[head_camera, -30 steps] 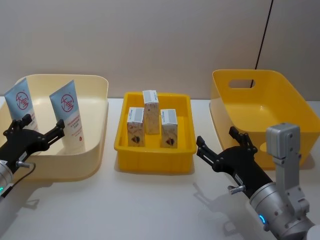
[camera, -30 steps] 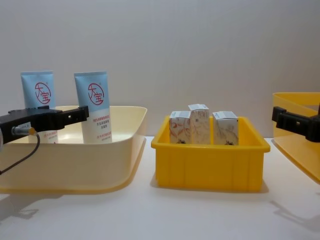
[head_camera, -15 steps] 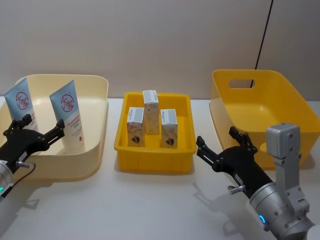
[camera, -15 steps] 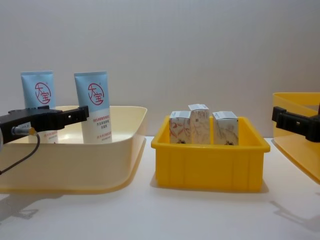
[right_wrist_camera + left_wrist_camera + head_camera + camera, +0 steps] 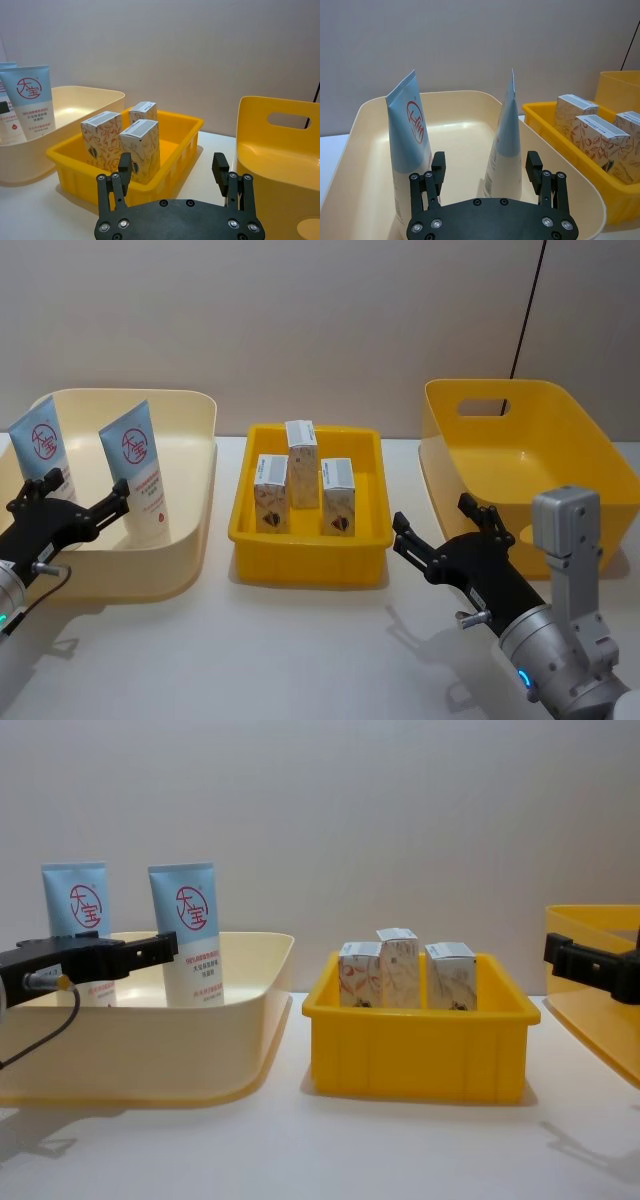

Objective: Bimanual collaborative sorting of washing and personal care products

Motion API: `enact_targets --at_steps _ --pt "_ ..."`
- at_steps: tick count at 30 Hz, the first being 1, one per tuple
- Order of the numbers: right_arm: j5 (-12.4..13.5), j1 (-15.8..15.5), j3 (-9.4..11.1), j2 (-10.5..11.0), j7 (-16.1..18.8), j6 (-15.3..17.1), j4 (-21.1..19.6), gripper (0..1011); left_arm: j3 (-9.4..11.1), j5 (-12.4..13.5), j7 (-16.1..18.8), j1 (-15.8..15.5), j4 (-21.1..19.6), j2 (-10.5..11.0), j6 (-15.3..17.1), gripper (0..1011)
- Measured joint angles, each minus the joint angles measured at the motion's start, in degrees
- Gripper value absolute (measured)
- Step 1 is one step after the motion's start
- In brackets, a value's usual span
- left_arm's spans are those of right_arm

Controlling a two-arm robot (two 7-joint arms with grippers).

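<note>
- Head view: left gripper [image 5: 75, 496] spread wide and empty, just in front of two tubes [image 5: 135, 455] standing upright in the cream bin [image 5: 195, 398]. Right gripper [image 5: 435, 514] likewise spread and empty, just beside the yellow tray [image 5: 310, 568].
- Left wrist view: aimed between the tubes. Probably light, soft-walled and slick, so best pinched mid-body across the flat faces.
- Right wrist view: three cartons [image 5: 142, 147] upright, bunched close in the tray. Likely light and stiff but crushable, so best taken gently by opposite sides.
- Chest view: nothing touched yet.
</note>
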Motion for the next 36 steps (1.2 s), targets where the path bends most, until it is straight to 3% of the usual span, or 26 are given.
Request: enact_targets --at_steps 36 --pt "0.00 0.00 0.00 0.00 0.00 0.00 0.00 1001 0.00 0.00 0.00 0.00 0.00 0.00 0.00 1002"
